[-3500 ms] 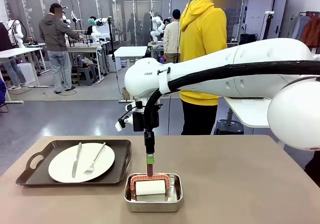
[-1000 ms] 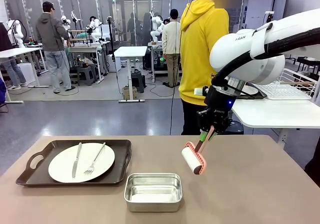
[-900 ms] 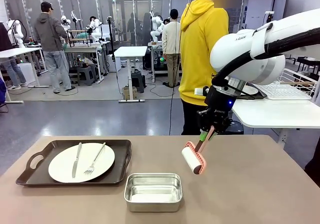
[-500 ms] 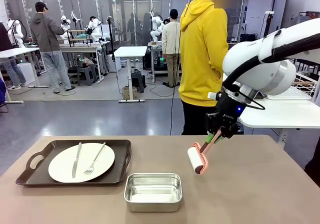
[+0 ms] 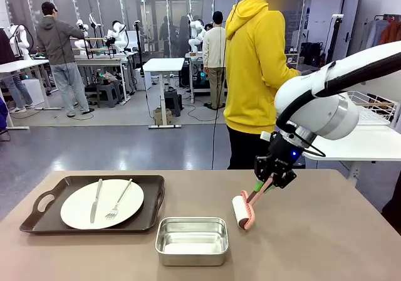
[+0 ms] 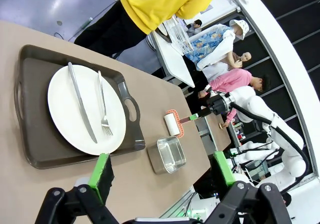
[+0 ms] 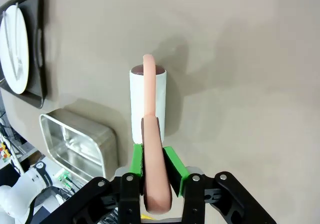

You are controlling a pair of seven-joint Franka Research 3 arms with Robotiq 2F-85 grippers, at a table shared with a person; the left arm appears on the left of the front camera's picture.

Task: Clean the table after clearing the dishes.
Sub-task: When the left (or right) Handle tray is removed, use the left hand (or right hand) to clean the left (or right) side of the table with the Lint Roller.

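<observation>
Our right gripper was clamped on the pink handle of a lint roller. The white roll sat just past its fingertips, on or barely above the table; we could not tell which. To that gripper's left sat a steel pan, and farther left the plate on its tray. Our left gripper stood wide and empty, with the tray ahead of it.

My right claw grips the lint roller by its pink handle, beside the steel pan on the worktop.

The table bears a tray and steel pan.
</observation>
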